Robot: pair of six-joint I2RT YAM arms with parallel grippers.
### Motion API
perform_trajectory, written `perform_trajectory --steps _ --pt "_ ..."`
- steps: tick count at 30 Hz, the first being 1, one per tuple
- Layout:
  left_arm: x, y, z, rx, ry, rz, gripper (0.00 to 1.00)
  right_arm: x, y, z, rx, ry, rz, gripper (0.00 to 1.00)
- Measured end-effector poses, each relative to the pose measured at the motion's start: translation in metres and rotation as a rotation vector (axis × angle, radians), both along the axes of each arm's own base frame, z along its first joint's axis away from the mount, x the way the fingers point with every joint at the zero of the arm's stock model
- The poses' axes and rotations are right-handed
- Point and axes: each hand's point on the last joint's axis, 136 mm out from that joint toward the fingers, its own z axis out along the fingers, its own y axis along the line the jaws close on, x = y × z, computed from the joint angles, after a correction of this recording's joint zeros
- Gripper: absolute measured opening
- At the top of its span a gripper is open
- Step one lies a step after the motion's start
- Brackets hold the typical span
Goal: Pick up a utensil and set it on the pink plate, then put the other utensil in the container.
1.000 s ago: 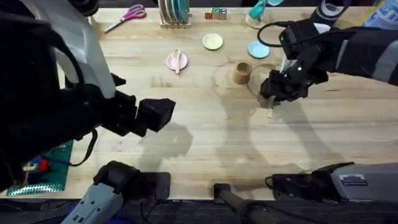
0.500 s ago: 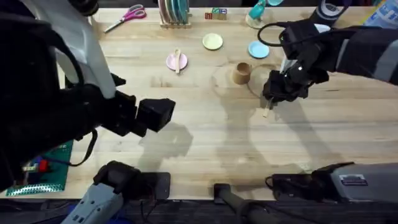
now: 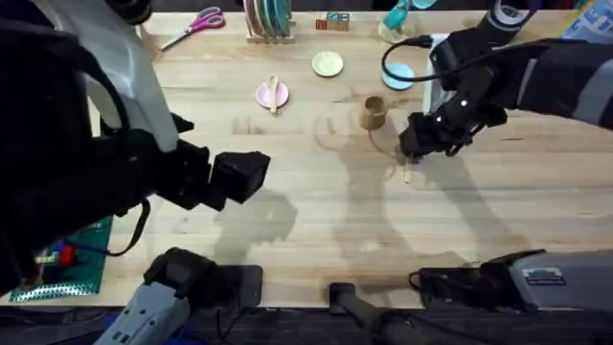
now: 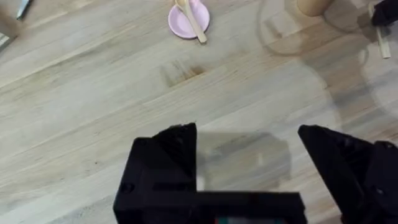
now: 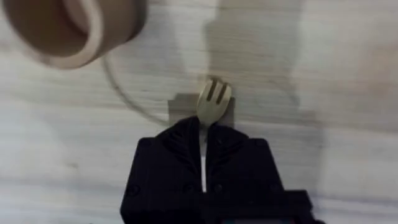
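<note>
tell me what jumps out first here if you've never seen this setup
The right pincer is shut on the wooden fork, tines sticking out, close beside the tan container. Farther left on the table, the wooden spoon already lies across the pink plate. The left pincer hangs open over bare wood.

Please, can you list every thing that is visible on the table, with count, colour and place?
spoon: 1, pale wood, lying on the pink plate
pink plate: 1, pink, far left of centre
fork: 1, pale wood, held by right gripper
container: 1, tan, centre, upright
yellow plate: 1, yellow, far centre
blue plate: 1, light blue, behind the container
scissors: 1, pink handles, far left
left gripper: open, above bare table
right gripper: shut on fork, right of the container
</note>
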Motion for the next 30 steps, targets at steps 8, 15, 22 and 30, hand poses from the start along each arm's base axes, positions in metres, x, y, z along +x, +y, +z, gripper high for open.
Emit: perform_trajectory --steps 8,15,22,30 --pt "0.000 0.000 0.000 0.000 0.000 0.000 0.995 0.016 0.021 0.032 0.057 -0.032 0.212 0.031" --pt "0.000 0.000 0.000 0.000 0.000 0.000 0.995 0.040 0.029 0.095 0.072 -0.193 0.314 0.031" --pt "0.000 0.000 0.000 0.000 0.000 0.000 0.995 0.043 0.031 0.135 0.075 -0.334 0.363 0.031" --pt "0.000 0.000 0.000 0.000 0.000 0.000 0.994 0.061 0.045 0.181 0.129 -0.568 0.509 0.032"
